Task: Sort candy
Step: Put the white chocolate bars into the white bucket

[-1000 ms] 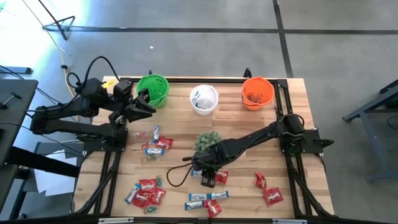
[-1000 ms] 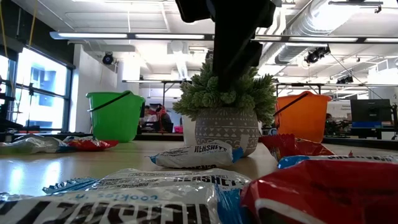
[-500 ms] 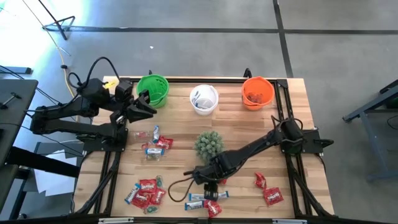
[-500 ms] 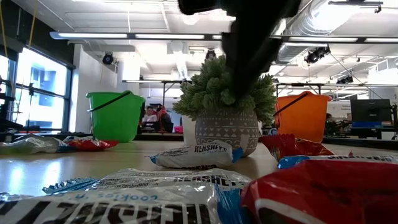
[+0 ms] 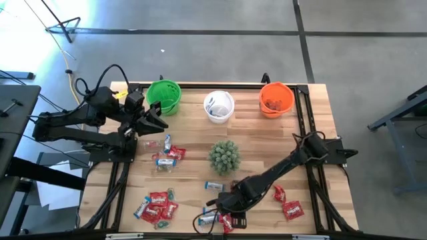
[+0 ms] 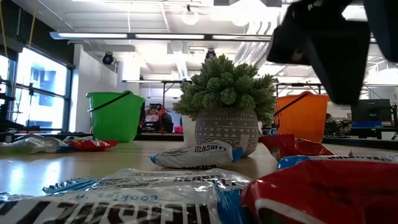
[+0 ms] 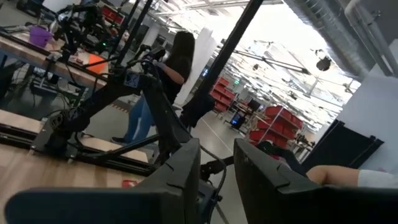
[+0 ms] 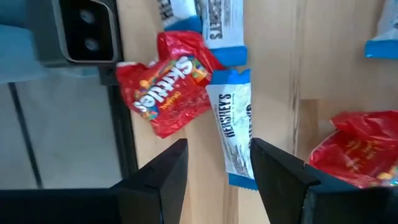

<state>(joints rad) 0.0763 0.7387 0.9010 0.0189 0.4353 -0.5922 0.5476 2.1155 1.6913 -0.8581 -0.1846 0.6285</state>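
While the right arm stretched low across the table, its right gripper hung over the candy at the bottom centre of the high view, jaws partly open and holding nothing. Its wrist camera looked straight down between the two dark fingers at a blue-and-white bar lying flat on the wood, with a red packet just beside it and touching its end, right at the table's dark edge rail. Another red packet sat at the lower right of that picture, apart from the bar.

Up at the upper left of the high view, the left gripper hovered beside the green cup, jaws only narrowly parted and empty, as the wrist view showed.

Candy lay scattered elsewhere too: a red-and-blue cluster at centre left, a heap of red packets at lower left, two red ones at lower right, and one blue bar below the spiky green plant. The white cup and orange cup stood along the top edge, each with something inside.

From table height, blue-and-white wrappers and a red one filled the foreground, with the potted plant behind.
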